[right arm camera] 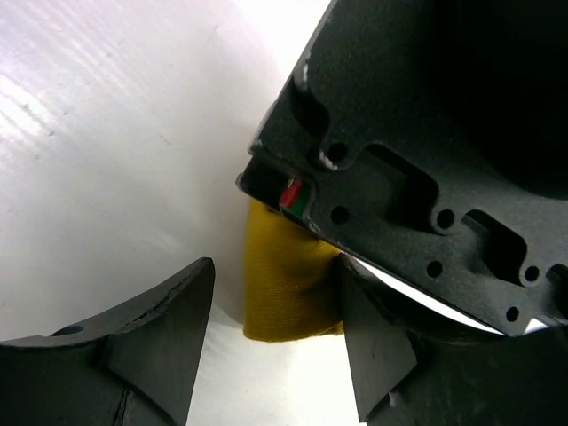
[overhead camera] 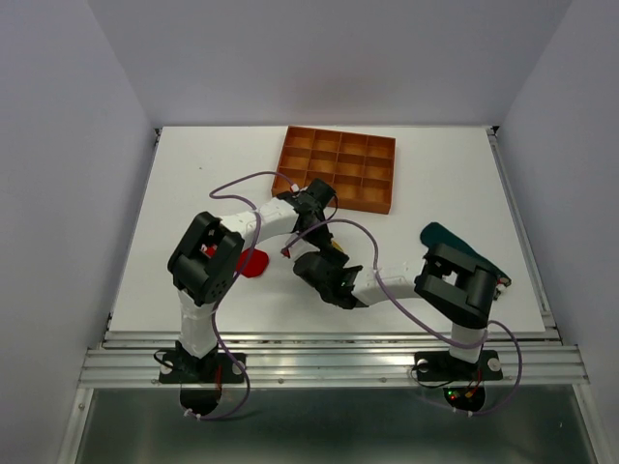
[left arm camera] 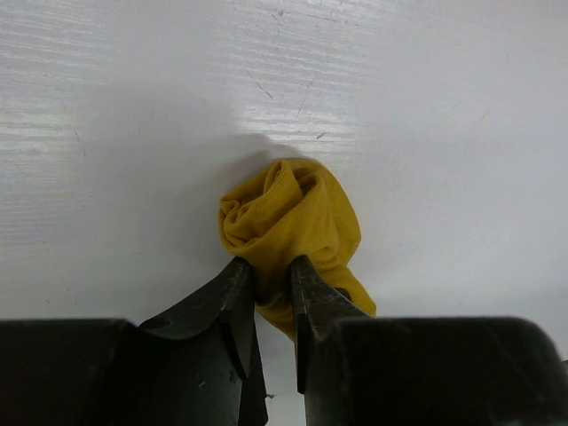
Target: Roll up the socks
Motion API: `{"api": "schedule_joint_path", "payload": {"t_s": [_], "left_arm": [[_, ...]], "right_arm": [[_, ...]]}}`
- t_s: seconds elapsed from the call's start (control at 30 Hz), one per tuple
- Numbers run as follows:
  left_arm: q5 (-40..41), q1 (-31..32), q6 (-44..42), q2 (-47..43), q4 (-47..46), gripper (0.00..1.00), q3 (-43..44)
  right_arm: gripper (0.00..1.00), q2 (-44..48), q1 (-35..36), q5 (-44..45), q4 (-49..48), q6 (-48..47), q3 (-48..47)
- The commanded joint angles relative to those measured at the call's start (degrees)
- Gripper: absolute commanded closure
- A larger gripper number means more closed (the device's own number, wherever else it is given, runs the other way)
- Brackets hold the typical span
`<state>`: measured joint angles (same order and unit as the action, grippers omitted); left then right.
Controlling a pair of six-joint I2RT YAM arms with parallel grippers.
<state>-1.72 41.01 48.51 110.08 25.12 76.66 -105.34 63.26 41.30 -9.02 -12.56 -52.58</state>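
My left gripper [left arm camera: 272, 271] is shut on the yellow sock [left arm camera: 288, 217], a loosely rolled bundle resting on the white table. In the right wrist view a flat end of the yellow sock [right arm camera: 288, 284] sticks out from under the left gripper's black body. It lies between the jaws of my open right gripper [right arm camera: 275, 271]; the right finger touches the fabric and the left finger stands clear of it. From above, both grippers meet mid-table over the yellow sock [overhead camera: 337, 253]. The red sock [overhead camera: 253, 263] lies by the left arm's elbow. The dark teal sock [overhead camera: 447, 237] lies behind the right arm's elbow.
The orange-brown gridded tray [overhead camera: 368, 206] stands at the back of the table, just beyond the left wrist. Purple cables loop off both arms. White walls close in the table on the left, right and back.
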Motion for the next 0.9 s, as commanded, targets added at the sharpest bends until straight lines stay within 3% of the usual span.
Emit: {"api": "schedule_joint_path", "payload": {"t_s": [0.0,0.33,0.73,0.87], "left_arm": [[1.98,0.91,-2.54,3.65,6.69,1.00,-0.64],[1.98,0.91,-3.95,4.26,7.31,1.00,0.33],[-1.36,-0.32,-5.88,4.09,7.75,0.99,1.91],[-1.71,-1.72,-6.76,2.42,7.04,0.89,2.09]], "right_arm": [[0.37,-4.69,-0.51,2.99,4.44,-0.89,-1.30],[0.43,-7.60,-1.74,0.54,8.84,1.92,-2.27],[0.70,-8.39,-4.11,-4.73,13.50,3.94,-3.23],[0.80,-6.72,-5.34,-7.89,13.41,5.35,-2.62]]}}
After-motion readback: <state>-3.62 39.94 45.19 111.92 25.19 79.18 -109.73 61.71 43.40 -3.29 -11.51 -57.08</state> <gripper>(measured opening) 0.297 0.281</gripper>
